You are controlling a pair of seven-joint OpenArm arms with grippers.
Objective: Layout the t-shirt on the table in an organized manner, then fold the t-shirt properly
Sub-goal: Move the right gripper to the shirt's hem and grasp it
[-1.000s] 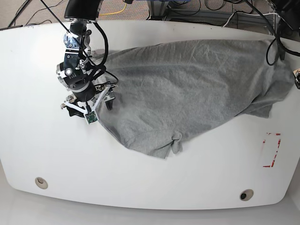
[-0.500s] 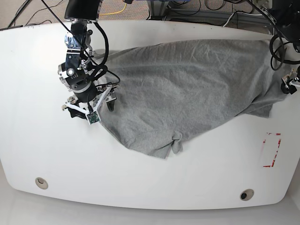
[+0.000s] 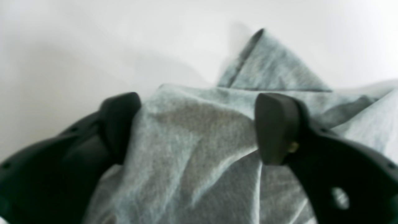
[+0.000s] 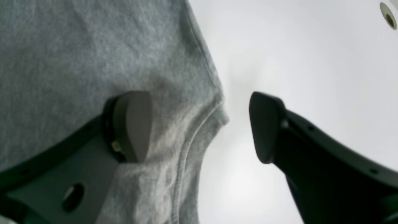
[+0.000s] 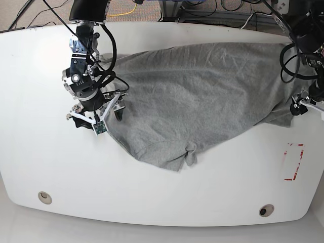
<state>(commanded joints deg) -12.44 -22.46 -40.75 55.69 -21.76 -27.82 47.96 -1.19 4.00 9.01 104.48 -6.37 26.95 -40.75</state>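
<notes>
The heather-grey t-shirt lies spread and wrinkled across the white table, with no lettering showing. My right gripper stands open at the shirt's left edge. In the right wrist view, one finger is over the t-shirt and the other over bare table, with the stitched hem corner between them. My left gripper is at the shirt's right edge. In the left wrist view the left gripper is open, with folded cloth of the t-shirt between its fingers.
A red tape rectangle marks the table at the front right. Two grommet holes sit near the front edge; one grommet hole also shows in the right wrist view. Cables lie behind the table.
The left arm has come in from the right edge, moving down and leftward onto the shirt's right side. The right arm and the shirt have barely shifted.
</notes>
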